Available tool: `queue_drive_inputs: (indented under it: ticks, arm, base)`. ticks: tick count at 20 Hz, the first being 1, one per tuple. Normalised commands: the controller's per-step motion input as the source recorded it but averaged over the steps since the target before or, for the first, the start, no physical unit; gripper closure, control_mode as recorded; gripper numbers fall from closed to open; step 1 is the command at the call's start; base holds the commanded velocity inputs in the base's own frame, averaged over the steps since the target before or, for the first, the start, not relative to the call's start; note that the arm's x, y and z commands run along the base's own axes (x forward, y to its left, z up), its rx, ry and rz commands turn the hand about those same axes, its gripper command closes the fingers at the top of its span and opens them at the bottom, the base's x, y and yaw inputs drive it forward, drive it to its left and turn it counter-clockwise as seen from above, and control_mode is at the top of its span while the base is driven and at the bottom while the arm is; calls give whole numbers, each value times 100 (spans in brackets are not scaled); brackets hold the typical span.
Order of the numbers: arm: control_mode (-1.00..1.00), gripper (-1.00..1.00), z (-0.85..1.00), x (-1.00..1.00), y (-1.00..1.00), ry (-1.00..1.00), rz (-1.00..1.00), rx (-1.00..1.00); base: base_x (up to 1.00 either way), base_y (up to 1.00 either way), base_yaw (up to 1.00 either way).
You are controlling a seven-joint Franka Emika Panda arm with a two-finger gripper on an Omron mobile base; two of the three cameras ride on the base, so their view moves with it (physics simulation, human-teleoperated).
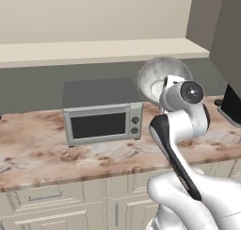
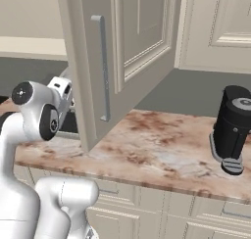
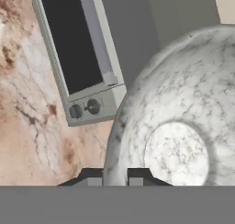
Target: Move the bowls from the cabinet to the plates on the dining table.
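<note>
My gripper (image 3: 114, 176) is shut on the rim of a mottled grey-white stone-look bowl (image 3: 183, 126). The hand view looks at the bowl's inside and its round bottom. In the left base view the bowl (image 1: 160, 73) hangs tilted in the air above the counter, just right of the microwave, its pale inside turned toward the camera and my wrist in front of its lower right. One cream door of the cabinet (image 2: 122, 52) stands swung open, with a long silver bar handle (image 2: 103, 66). The plates and the dining table are out of view.
A grey microwave (image 1: 101, 116) sits on the brown-beige marble counter (image 1: 37, 153), close to the bowl's left. A black coffee machine (image 2: 233, 128) stands at the counter's right end. The open door hangs over the counter right beside my hand. Cream drawers (image 1: 37, 196) run below.
</note>
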Motion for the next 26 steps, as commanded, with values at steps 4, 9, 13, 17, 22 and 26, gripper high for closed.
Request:
queue_drive_inputs:
  ticks: [4, 9, 13, 17, 22, 26]
  arm:
    - [-100, 100, -73, -4, 0, 0, 3, 16]
    - [-100, 100, -54, 0, 0, 0, 0, 10]
    - [-100, 100, -38, 2, 3, 0, 0, 5]
    - [-100, 100, -38, 9, 11, 2, 0, 2]
    - [-100, 100, -42, 0, 18, 1, 0, 0]
    - [100, 100, -11, 0, 5, 0, 0, 0]
  base:
    - [0, 0, 0]
    - [0, 0, 0]
    - [0, 0, 0]
    - [0, 0, 0]
    - [0, 0, 0]
    - [-3, 11, 0]
